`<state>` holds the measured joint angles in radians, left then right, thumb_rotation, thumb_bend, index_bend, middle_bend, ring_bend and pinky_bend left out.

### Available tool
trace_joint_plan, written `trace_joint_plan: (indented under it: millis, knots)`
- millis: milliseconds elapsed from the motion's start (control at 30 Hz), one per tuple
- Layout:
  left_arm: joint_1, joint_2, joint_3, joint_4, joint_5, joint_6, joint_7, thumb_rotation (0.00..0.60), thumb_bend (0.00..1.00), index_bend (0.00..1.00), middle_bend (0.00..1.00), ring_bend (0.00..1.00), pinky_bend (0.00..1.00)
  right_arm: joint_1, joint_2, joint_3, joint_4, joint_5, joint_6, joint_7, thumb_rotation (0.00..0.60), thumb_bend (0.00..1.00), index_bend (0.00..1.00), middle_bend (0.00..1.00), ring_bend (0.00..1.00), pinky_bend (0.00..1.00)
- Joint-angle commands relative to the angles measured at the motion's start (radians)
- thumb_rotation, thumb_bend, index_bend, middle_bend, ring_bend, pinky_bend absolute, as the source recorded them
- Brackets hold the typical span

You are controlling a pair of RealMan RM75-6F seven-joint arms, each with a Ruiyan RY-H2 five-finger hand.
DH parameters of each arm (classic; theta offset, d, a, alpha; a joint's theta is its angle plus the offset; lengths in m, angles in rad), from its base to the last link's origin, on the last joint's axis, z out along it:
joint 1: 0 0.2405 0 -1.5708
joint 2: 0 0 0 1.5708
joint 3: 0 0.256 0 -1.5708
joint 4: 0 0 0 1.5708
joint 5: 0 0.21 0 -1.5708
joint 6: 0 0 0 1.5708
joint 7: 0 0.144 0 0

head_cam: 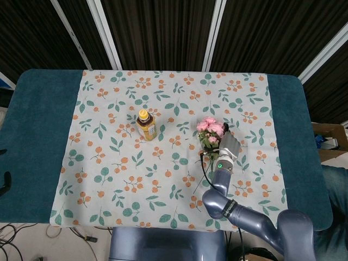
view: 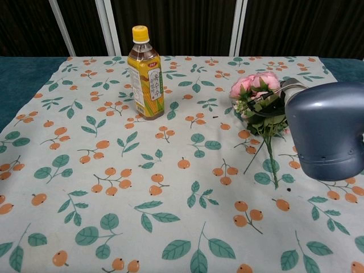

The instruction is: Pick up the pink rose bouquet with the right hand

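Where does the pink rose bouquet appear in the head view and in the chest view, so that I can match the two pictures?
Head view: the pink rose bouquet is right of centre on the tablecloth, just above the right hand.
Chest view: the bouquet is at upper right, partly behind the grey right arm.
Shared landmark: the yellow-capped bottle stands to the bouquet's left in both.

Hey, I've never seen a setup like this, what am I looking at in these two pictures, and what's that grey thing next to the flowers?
That grey thing is a robot's right arm, ending in a mechanical right hand. One camera looks down from the robot's head, the other looks forward from its chest. A table carries a floral tablecloth. On it stand a yellow-capped drink bottle and a pink rose bouquet. The hand's fingers are wrapped around the bouquet's leafy middle, gripping it. The stem tips appear to still touch the cloth. Only the left hand's fingertips are visible, at the head view's far left edge.
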<state>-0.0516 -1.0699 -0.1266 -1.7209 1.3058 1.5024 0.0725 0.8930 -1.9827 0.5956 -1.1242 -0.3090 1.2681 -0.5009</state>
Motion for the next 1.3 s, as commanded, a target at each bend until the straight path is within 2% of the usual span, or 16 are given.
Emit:
trace_joint_plan:
  millis: [33, 133, 267, 467, 633, 733, 900, 1033, 1167, 1300]
  knots:
    - [0.000, 0.000, -0.001, 0.000, -0.002, -0.001, -0.001, 0.600, 0.51, 0.20, 0.03, 0.04, 0.00, -0.010, -0.004, -0.004, 0.004, -0.018, 0.000, 0.006, 0.600, 0.32, 0.20, 0.39, 0.58, 0.72]
    - [-0.001, 0.000, -0.001, 0.000, -0.004, -0.003, -0.001, 0.600, 0.51, 0.20, 0.03, 0.04, 0.00, -0.022, 0.000, -0.010, -0.009, -0.049, 0.008, 0.016, 0.600, 0.38, 0.22, 0.42, 0.63, 0.77]
    - [0.000, 0.001, 0.000, -0.003, -0.004, -0.004, -0.001, 0.600, 0.51, 0.20, 0.03, 0.04, 0.00, -0.045, 0.024, -0.005, -0.067, -0.084, 0.014, 0.038, 0.600, 0.41, 0.23, 0.42, 0.63, 0.78]
    - [0.001, 0.002, 0.000, -0.004, -0.004, -0.002, -0.003, 0.600, 0.51, 0.21, 0.03, 0.04, 0.00, -0.119, 0.131, 0.024, -0.265, -0.120, -0.039, 0.107, 0.600, 0.42, 0.22, 0.40, 0.56, 0.75]
    - [0.001, 0.001, 0.001, -0.004, -0.003, -0.002, -0.002, 0.600, 0.51, 0.21, 0.03, 0.04, 0.00, -0.227, 0.304, 0.056, -0.493, -0.095, -0.194, 0.202, 0.600, 0.41, 0.19, 0.36, 0.50, 0.58]
    - [0.001, 0.000, 0.000, -0.004, -0.001, 0.001, -0.001, 0.600, 0.51, 0.21, 0.03, 0.04, 0.00, -0.282, 0.392, 0.084, -0.574, -0.114, -0.268, 0.277, 0.600, 0.41, 0.16, 0.31, 0.48, 0.50]
    - [0.003, -0.003, 0.000, -0.003, 0.002, 0.007, 0.000, 0.600, 0.51, 0.21, 0.03, 0.04, 0.00, -0.400, 0.533, 0.147, -0.676, -0.209, -0.427, 0.484, 0.600, 0.41, 0.16, 0.29, 0.44, 0.47]
    - [0.002, -0.004, 0.000, -0.002, 0.004, 0.009, 0.002, 0.600, 0.51, 0.21, 0.03, 0.04, 0.00, -0.483, 0.618, 0.207, -0.702, -0.290, -0.577, 0.657, 0.600, 0.41, 0.16, 0.31, 0.44, 0.47]
    - [0.003, -0.006, 0.000, -0.002, 0.005, 0.010, 0.002, 0.600, 0.51, 0.21, 0.03, 0.04, 0.00, -0.559, 0.668, 0.264, -0.715, -0.398, -0.702, 0.825, 0.600, 0.41, 0.16, 0.31, 0.45, 0.47]
    - [0.003, -0.006, 0.002, -0.003, 0.007, 0.010, 0.004, 0.600, 0.51, 0.21, 0.03, 0.04, 0.00, -0.608, 0.684, 0.313, -0.730, -0.476, -0.780, 0.955, 0.600, 0.42, 0.16, 0.31, 0.45, 0.47]
